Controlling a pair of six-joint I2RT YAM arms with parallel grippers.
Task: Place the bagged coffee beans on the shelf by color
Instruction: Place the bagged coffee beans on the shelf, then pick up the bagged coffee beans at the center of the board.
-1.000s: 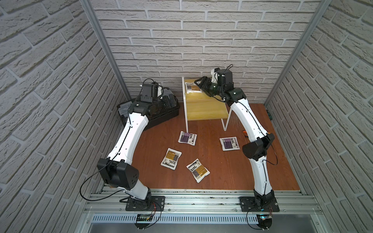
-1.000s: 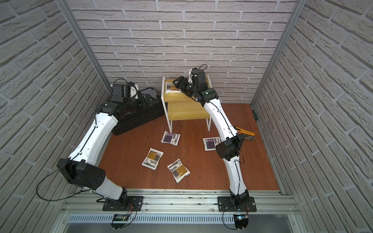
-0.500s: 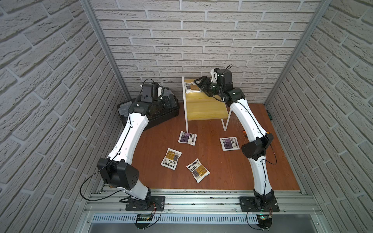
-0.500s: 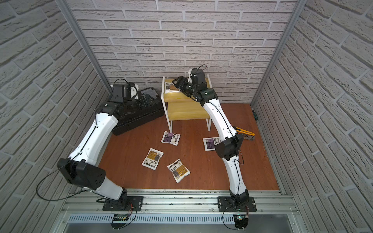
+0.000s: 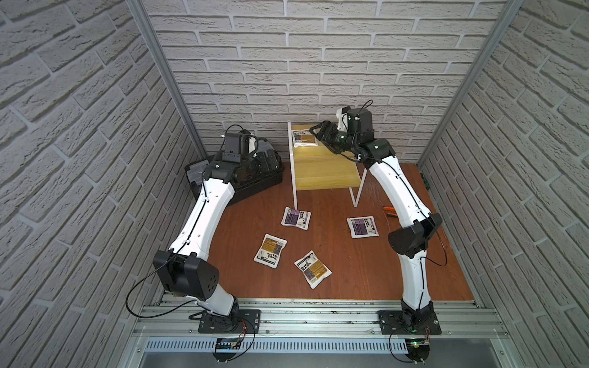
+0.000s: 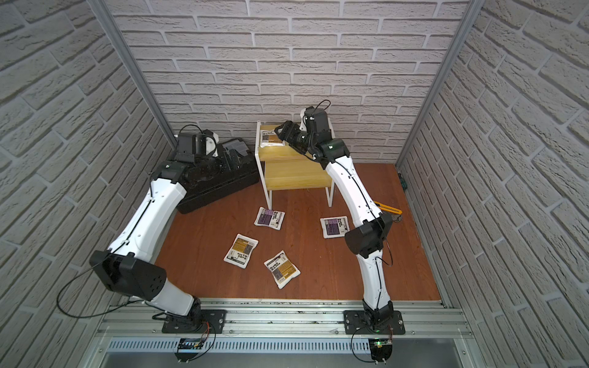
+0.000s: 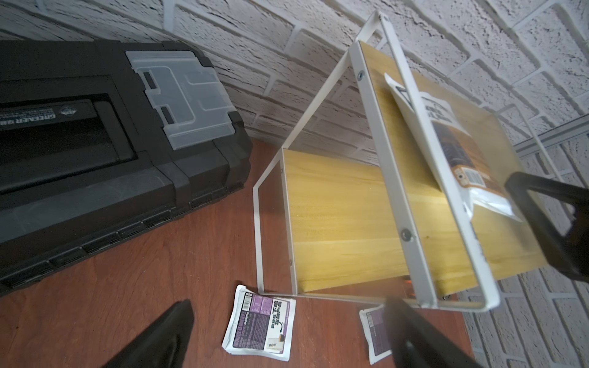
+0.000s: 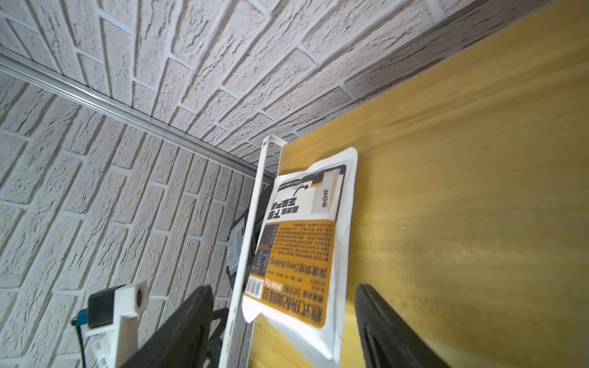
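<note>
– While the right gripper [image 5: 316,133] hung over the top board of the shelf [image 5: 318,175], what did it hold?
– Nothing. Its jaws stood wide, either side of the right end of 1 orange pouch [image 5: 304,140], which lay flat at the board's far-left corner. Likewise the left gripper [image 7: 290,302] was open and empty, above the toolbox [image 5: 255,181].
– Hazard?
– That pouch lay tight against the white side rail [image 8: 251,223], with 1 finger [image 8: 191,318] close by. Careless withdrawal could catch rail or pouch and drag it off.
– Outstanding?
– 2 purple pouches [image 5: 296,218] and 2 orange floor pouches [image 5: 270,252] lay on the floor, nearer than the shelf.
– Change over 1 second?
– None of note; pouches lay as before, gripper barely shifted.
</note>
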